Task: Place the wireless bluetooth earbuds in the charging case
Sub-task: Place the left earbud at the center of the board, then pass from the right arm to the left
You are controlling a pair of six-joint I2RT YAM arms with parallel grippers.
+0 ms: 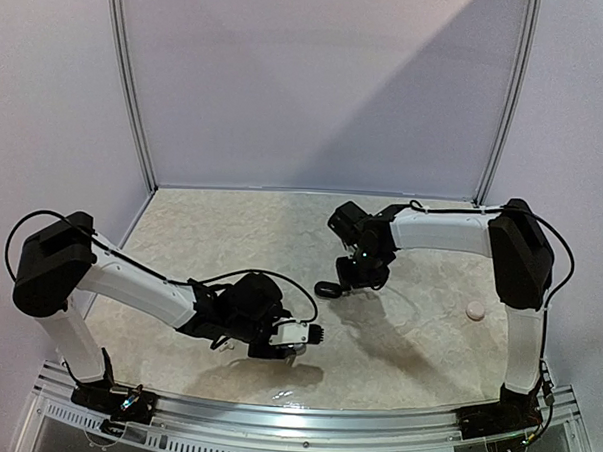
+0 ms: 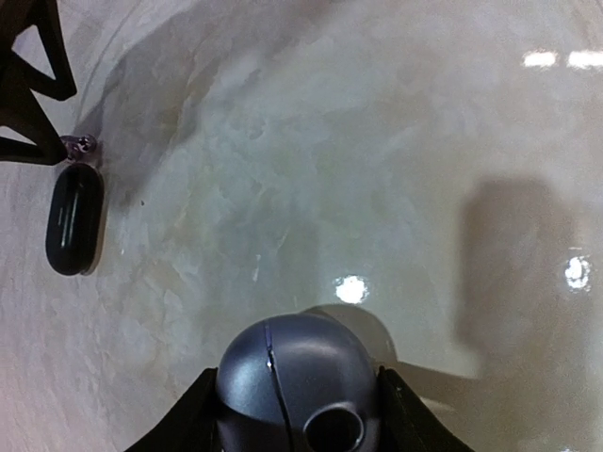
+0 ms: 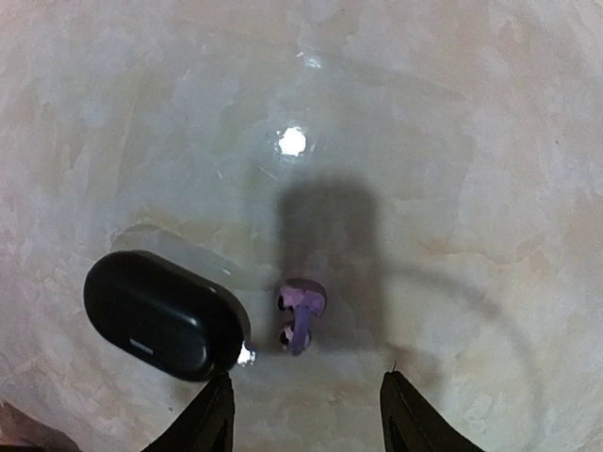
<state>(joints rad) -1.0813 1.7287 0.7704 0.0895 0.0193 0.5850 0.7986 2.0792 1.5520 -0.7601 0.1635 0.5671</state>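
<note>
Beige marbled worktop (image 1: 231, 233), pale lilac walls (image 1: 318, 77); left jaws clamp a dark grey rounded shell (image 2: 297, 377), right jaws gape empty over a purple earbud (image 3: 301, 315) lying beside the black charging case (image 3: 165, 315).

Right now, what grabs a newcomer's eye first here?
A rounded grey case sits clamped in the left gripper, near the front of the table. Mid-table, a black case lies beside a small purple earbud, right by the open right gripper. A white round piece sits alone at far right.
</note>
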